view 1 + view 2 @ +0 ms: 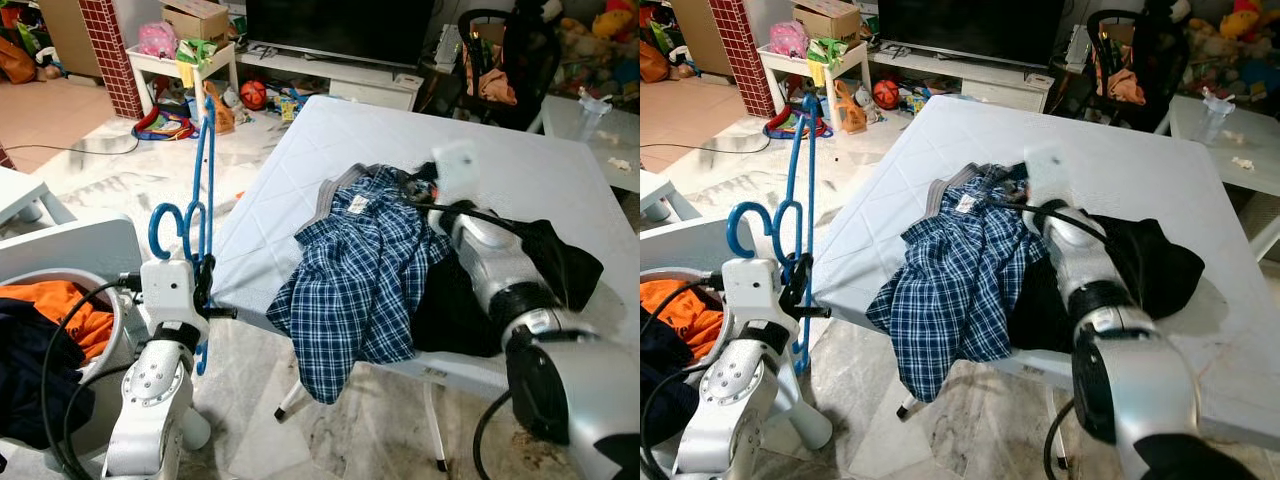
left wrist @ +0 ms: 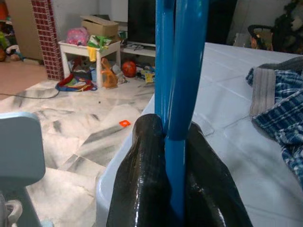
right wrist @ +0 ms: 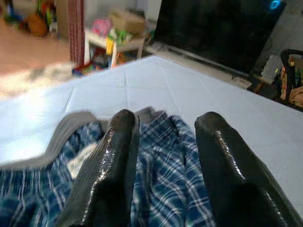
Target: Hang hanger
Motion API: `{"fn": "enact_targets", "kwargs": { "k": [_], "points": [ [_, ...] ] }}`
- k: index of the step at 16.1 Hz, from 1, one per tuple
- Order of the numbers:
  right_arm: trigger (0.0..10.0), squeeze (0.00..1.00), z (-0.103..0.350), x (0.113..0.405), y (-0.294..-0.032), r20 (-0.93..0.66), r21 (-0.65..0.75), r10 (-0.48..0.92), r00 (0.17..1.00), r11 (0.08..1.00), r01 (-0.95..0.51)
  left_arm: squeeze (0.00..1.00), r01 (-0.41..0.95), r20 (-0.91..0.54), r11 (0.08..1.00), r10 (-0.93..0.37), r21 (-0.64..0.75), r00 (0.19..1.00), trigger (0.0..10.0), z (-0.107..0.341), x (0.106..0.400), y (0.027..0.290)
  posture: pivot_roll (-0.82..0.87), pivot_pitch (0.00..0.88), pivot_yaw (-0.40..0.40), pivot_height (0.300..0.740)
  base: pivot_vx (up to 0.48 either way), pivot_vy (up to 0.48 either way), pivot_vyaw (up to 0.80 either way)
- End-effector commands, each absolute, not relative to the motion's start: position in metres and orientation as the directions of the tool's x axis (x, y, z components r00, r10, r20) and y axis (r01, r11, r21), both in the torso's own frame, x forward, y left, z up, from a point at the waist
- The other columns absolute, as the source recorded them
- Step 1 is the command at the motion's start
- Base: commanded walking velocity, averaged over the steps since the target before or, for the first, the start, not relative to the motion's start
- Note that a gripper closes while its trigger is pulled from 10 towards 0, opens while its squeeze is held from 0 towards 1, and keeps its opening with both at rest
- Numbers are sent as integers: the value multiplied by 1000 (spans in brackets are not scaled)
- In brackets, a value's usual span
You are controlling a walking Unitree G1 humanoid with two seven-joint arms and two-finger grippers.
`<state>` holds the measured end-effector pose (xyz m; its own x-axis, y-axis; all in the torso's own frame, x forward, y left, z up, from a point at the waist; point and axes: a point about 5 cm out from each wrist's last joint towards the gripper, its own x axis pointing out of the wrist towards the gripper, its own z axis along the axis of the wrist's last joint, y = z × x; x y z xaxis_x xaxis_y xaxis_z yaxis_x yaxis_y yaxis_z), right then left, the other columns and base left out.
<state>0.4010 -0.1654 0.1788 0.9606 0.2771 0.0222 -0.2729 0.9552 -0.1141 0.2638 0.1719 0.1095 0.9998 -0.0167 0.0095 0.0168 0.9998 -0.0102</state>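
Nearest, the blue hanger (image 1: 204,190) is held upright beside the counter (image 1: 330,150) edge, its shaft pinched between the pressed-together fingers of the left tool (image 2: 173,189). Since the grip sits low on a long, slim plastic frame, the hanger could be twisted or let slip if it is swung quickly. Further on, the right tool (image 3: 163,156) is seen with fingers spread over the waistband of the plaid boxer shorts, which lie crumpled on the counter, part draped over the edge. The loose cloth could be dragged off.
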Motion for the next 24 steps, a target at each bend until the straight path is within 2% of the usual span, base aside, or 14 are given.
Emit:
{"fn": "enact_targets", "kwargs": {
  "k": [1,3,6,8,11,16,19,24],
  "points": [
    [10000,1000,182,398,-173,74,-86,262,962,963,-256,0,12,-24,1000,-12,-4,1000,10000,103,260,174,-1,0,-73,740,0,0,0],
    [10000,1000,163,382,-184,94,-48,256,962,966,-253,0,15,-29,1000,-15,-4,999,10000,101,259,175,-16,0,-62,740,0,0,0],
    [10000,1000,150,368,-196,6,-25,431,902,902,-431,0,56,-37,998,-56,-3,998,10000,99,260,167,-38,0,-36,740,0,0,0],
    [10000,1000,159,366,-207,-7,-31,481,877,876,-481,0,72,-33,997,-72,-7,997,10000,101,263,165,-42,0,-31,740,0,0,0],
    [10000,1000,172,371,-225,58,-65,316,947,948,-312,0,55,-23,998,-56,-13,998,10000,102,261,167,-39,0,-34,740,0,0,0],
    [10000,1000,142,358,-203,71,25,47,996,998,-49,0,58,-34,998,-58,1,998,10000,100,260,167,-28,0,-36,740,0,0,0],
    [10000,1000,115,343,-191,21,30,16,1000,999,-17,0,70,-41,998,-69,11,997,10000,97,260,164,-32,0,-34,740,0,0,0],
    [10000,1000,125,346,-192,50,37,-26,998,999,24,0,75,-39,997,-74,16,996,10000,99,262,164,-30,0,-26,740,0,0,0]
  ]
}}
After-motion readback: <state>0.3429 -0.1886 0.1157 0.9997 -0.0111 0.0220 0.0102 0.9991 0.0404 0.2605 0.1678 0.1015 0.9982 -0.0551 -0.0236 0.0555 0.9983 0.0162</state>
